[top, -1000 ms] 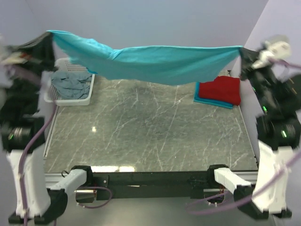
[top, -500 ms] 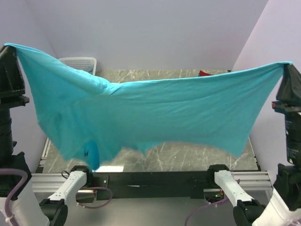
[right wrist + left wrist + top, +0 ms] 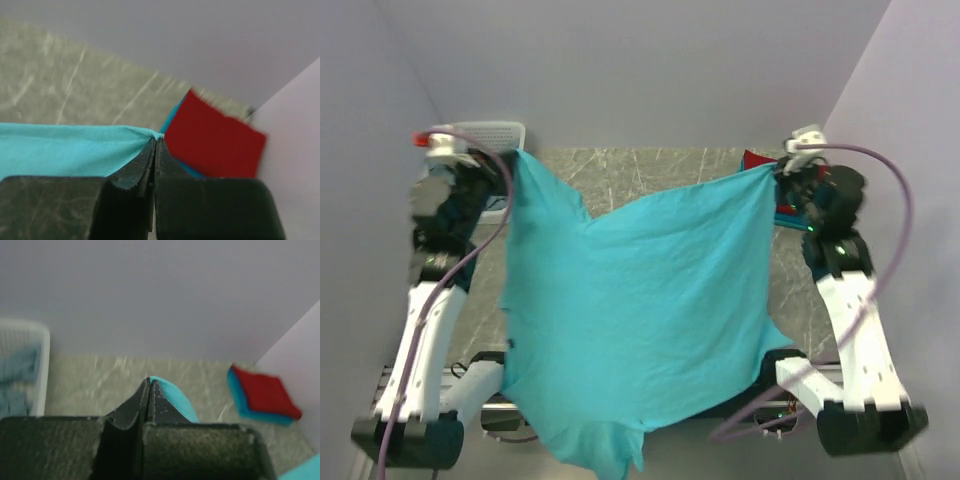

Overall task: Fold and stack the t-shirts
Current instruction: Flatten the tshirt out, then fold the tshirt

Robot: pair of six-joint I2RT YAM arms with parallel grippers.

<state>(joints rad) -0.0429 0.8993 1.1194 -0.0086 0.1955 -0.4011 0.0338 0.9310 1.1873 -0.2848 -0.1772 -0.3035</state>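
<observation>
A bright turquoise t-shirt point(image 3: 630, 310) hangs spread between my two grippers and drapes down over the table's near edge. My left gripper point(image 3: 510, 155) is shut on its far left corner; the cloth shows beside the closed jaws in the left wrist view point(image 3: 172, 397). My right gripper point(image 3: 775, 170) is shut on its far right corner, seen in the right wrist view point(image 3: 75, 147). A folded red t-shirt point(image 3: 212, 137) lies on a folded turquoise-blue one point(image 3: 240, 402) at the far right. A dull grey-blue shirt point(image 3: 17, 377) lies in the basket.
A white perforated plastic basket point(image 3: 490, 130) stands at the far left of the grey marbled table point(image 3: 630, 170). Lilac walls close in at the back and on both sides.
Both grippers have swung from high and wide at the sides to the far end of the table. The turquoise shirt has come lower but still hangs in the air and drapes towards the near edge.
</observation>
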